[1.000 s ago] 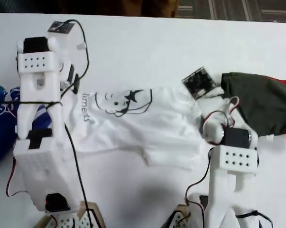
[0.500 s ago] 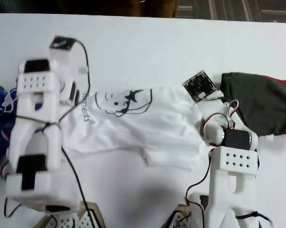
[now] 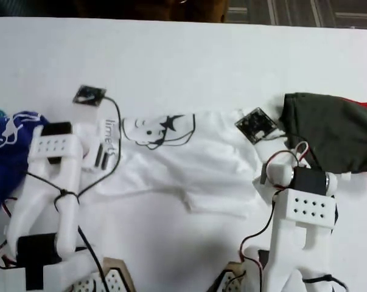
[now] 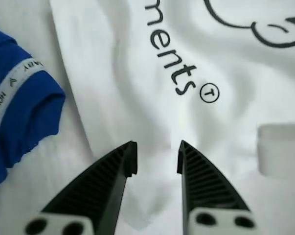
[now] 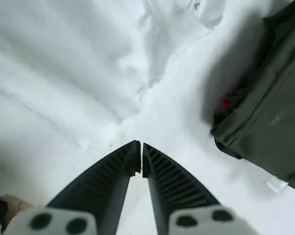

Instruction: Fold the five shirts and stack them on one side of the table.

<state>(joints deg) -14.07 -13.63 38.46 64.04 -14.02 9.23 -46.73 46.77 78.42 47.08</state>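
Observation:
A white shirt [image 3: 183, 161] with a printed face and lettering lies spread across the middle of the table. My left gripper [image 3: 101, 157] hovers over its left edge, beside the lettering. In the left wrist view this gripper [image 4: 156, 156] is open, with white shirt cloth [image 4: 137, 73] beneath it and nothing between the fingers. My right gripper [image 5: 141, 157] is shut, its tips low over rumpled white cloth [image 5: 88, 63] at the shirt's right edge. Whether it pinches the cloth I cannot tell. The right arm [image 3: 305, 207] stands at the shirt's right end.
A crumpled blue shirt [image 3: 6, 149] lies at the table's left edge, close to the left gripper [image 4: 20, 117]. A dark green shirt [image 3: 332, 131] with red showing behind it lies at the right, right beside the shut gripper [image 5: 264, 98]. Bare table lies beyond the white shirt.
The left arm has drawn back toward the near edge and come down by the white shirt's left edge. The right arm has pulled back slightly. The white shirt lies as before.

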